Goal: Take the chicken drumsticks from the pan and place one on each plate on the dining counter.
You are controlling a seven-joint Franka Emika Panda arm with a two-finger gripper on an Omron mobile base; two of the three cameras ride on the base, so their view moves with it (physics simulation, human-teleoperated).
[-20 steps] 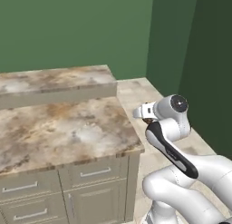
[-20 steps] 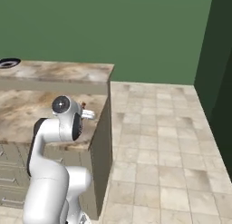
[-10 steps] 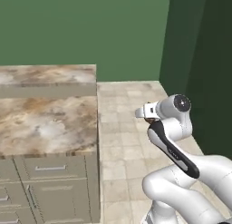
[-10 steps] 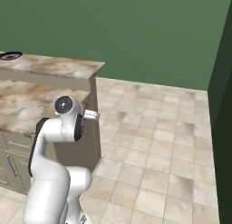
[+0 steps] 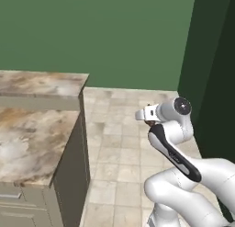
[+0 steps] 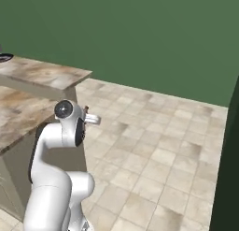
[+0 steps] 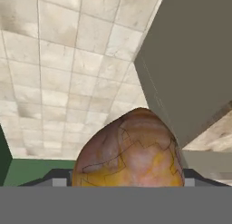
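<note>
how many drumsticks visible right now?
1. A chicken drumstick fills the lower middle of the hand view, right at the tool, apparently held. A second one may be elsewhere, out of frame; no pan shows here.

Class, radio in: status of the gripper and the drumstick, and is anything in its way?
Gripper shut on a chicken drumstick. Arm tucked, out over the tiled floor. Dining counter off to the left; one plate just in sight. Nothing in the way.
</note>
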